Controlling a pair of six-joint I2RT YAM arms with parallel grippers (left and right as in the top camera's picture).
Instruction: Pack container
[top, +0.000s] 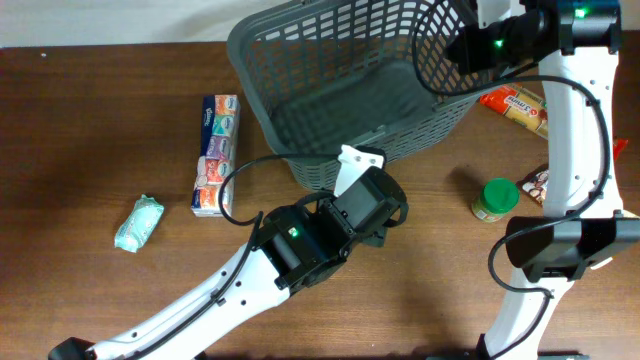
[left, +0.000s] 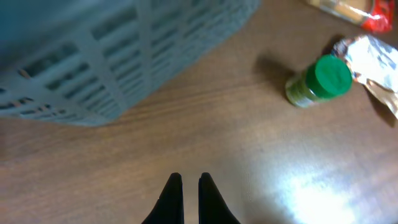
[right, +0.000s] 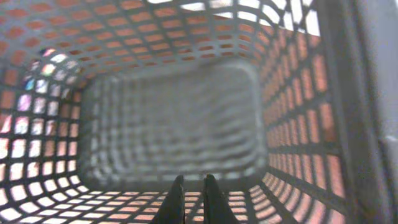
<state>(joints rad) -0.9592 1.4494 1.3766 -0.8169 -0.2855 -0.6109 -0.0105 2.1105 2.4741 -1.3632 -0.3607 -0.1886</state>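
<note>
Basket look: the basket (top: 330, 95) is dark grey plastic with lattice-slotted walls, a rectangular rim and a solid base. It is much bigger than the groceries around it.
Basket place: it sits askew at the far side of the brown wooden table (top: 100, 120).
Left gripper (left: 188, 180): its fingers are pressed together with nothing between them. It is over bare wood, just in front of the basket's near wall.
Right gripper (right: 191, 182): its fingers are pressed together on nothing. It is at the basket's right end, pointing into the inside.
Left of the basket: a tissue multipack (top: 217, 155) lies near, with a pale green packet (top: 139, 222) farther out.
Right of the basket: a green-lidded jar (top: 495, 199), an orange snack packet (top: 515, 108) and a foil wrapper (left: 370, 62).
</note>
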